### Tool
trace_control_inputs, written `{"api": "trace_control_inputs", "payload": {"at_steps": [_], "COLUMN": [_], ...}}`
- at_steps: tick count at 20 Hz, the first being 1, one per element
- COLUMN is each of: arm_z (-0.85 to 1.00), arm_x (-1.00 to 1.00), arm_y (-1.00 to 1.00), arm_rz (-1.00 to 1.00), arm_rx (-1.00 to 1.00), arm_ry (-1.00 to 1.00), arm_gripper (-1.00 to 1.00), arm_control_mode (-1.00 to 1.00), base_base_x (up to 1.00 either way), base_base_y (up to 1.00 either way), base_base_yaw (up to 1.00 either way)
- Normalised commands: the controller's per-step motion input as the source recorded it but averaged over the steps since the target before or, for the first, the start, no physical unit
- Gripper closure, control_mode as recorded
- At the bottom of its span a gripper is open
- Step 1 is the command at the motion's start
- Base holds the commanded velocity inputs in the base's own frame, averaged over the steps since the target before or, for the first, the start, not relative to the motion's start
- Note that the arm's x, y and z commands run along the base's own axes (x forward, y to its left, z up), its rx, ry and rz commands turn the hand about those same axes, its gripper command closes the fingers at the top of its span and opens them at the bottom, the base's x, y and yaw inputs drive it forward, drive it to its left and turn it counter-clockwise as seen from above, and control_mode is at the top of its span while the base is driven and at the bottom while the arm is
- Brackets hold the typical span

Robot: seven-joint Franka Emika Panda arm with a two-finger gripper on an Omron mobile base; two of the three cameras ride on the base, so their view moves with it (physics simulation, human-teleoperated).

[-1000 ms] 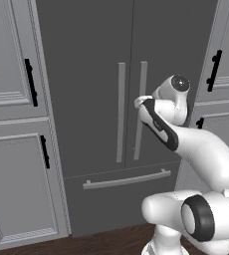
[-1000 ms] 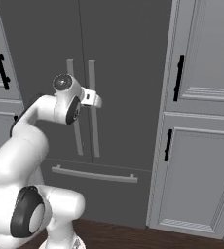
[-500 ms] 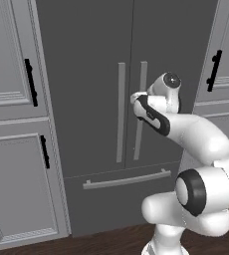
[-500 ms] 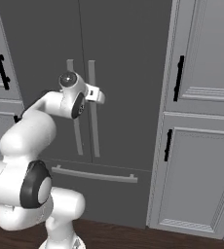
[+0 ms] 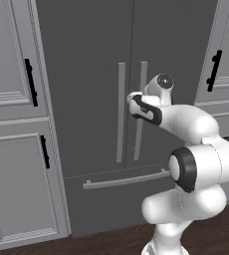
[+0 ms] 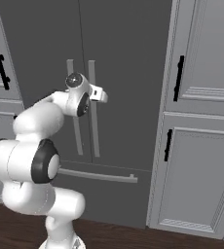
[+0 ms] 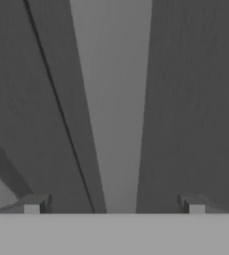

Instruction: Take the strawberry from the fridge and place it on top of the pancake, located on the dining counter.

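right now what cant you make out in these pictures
- Strawberry: hidden behind the closed doors of the fridge in both base views.
- Gripper contact: in the hand view the open fingertips straddle the right door handle, but the bottom band cuts off whether they touch it.
- Left base view: the gripper's own body hides its fingertips at the handle.
- Fridge top: cut off by the upper edge.

light grey panelled cabinets (image 5: 17, 149) left of dark appliance front, more cabinets (image 6: 201, 146) to right. short black handles (image 5: 31, 82) upright on doors, upper and lower. dark wood plank floor (image 6: 133, 236) along base. flat even light, no hard shadows. all cabinet doors closed.
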Motion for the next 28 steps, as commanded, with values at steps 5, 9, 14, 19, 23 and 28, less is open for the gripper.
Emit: {"api": "trace_control_inputs", "payload": {"at_steps": [5, 9, 14, 19, 23, 28], "arm_z": [-0.15, -0.13, -0.17, -0.23, -0.09, 0.00], "arm_x": [0.44, 0.46, 0.49, 0.46, 0.28, -0.27], "arm_y": [0.00, 0.00, 0.00, 0.02, 0.00, -0.41], "arm_rz": [0.00, 0.00, 0.00, 0.00, 0.00, 0.00], "arm_rx": [0.00, 0.00, 0.00, 0.00, 0.00, 0.00], "arm_ry": [0.00, 0.00, 0.00, 0.00, 0.02, 0.03], "arm_gripper": [-1.00, -1.00, -1.00, 1.00, 1.00, 1.00], "arm_control_mode": [-1.00, -1.00, -1.00, -1.00, -1.00, -1.00], "base_base_x": [0.00, 0.00, 0.00, 0.00, 0.00, 0.00], "base_base_y": [0.00, 0.00, 0.00, 0.00, 0.00, 0.00], "base_base_yaw": [0.00, 0.00, 0.00, 0.00, 0.00, 0.00]}}
